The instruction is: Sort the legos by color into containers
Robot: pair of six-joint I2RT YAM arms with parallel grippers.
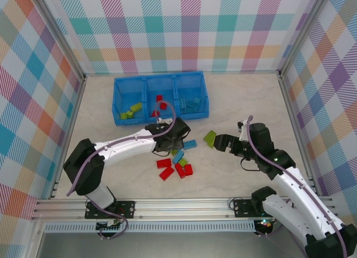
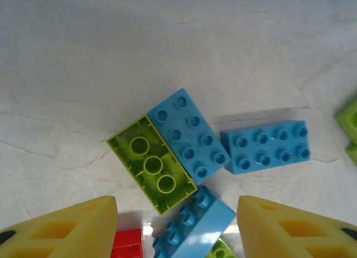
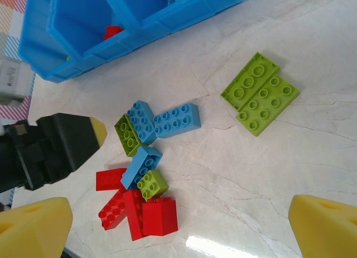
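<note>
My left gripper (image 2: 177,229) hangs open above an upside-down lime brick (image 2: 152,164). My right gripper (image 3: 179,227) is spread wide too, empty, near two lime bricks (image 3: 266,104).

Pale marbled table (image 1: 240,96) — blue tray (image 1: 146,93) at far side; loose red, green, blue legos (image 1: 181,170) scattered mid-table.

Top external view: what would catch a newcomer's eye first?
The blue tray at the far side, with green, red and blue bricks already in separate compartments. Mid-table, a loose pile of legos lies beneath the open left tool. The open right tool hovers by two green bricks.
</note>
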